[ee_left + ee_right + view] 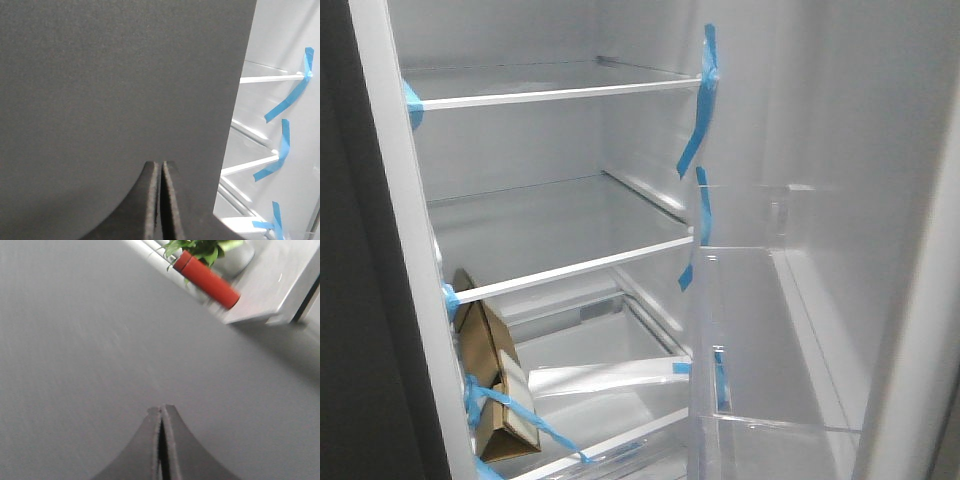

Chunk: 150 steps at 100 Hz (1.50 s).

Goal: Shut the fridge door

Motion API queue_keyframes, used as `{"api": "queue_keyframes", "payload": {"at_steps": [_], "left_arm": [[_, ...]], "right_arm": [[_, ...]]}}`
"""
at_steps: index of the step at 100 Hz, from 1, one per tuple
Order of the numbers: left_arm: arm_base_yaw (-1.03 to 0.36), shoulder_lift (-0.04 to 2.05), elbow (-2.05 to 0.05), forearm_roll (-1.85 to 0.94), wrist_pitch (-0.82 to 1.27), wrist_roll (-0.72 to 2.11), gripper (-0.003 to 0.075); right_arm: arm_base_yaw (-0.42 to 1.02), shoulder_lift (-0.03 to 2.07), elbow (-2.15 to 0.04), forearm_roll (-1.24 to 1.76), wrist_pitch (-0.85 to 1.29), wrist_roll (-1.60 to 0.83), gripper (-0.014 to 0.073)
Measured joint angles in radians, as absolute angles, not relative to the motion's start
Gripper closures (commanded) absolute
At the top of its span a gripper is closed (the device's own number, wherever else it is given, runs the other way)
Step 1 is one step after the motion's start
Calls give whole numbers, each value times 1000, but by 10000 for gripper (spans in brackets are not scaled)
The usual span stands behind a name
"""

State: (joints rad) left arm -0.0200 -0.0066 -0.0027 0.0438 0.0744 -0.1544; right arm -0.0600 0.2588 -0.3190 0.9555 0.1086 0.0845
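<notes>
The fridge door stands open at the right of the front view, showing its white liner [880, 200], a clear plastic bin [760, 340] and blue tape strips [700, 110]. Neither gripper shows in the front view. In the right wrist view, my right gripper [161, 409] is shut and empty, its tips close to a matte grey surface [100, 340] that looks like the door's outside; I cannot tell whether they touch. My left gripper [161, 165] is shut and empty, in front of the other dark grey door panel [110, 80].
The fridge's inside has white-edged glass shelves [560, 92] held by blue tape, and a brown cardboard box [495, 375] low at the left. The other dark panel [350, 300] borders the opening. A red cylinder [207, 280] and a green plant [197, 247] lie beyond the door.
</notes>
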Motion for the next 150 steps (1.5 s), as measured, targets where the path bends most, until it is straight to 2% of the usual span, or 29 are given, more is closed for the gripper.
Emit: {"api": "queue_keyframes", "payload": {"at_steps": [19,40,65,106,124,150], "left_arm": [[-20,-7,-3,44,74,-154,740],[-20,-7,-3,44,74,-154,740],[-20,-7,-3,44,74,-154,740],[-20,-7,-3,44,74,-154,740],[-20,-7,-3,44,74,-154,740],[-20,-7,-3,44,74,-154,740]], "right_arm": [[-60,386,-367,1250,161,87,665],[-60,456,-412,1346,231,89,665],[-60,567,-522,1312,346,87,665],[-56,786,-854,1090,579,15,665],[23,886,-968,1053,593,-35,665],[249,1029,-1088,873,479,-44,665]]}}
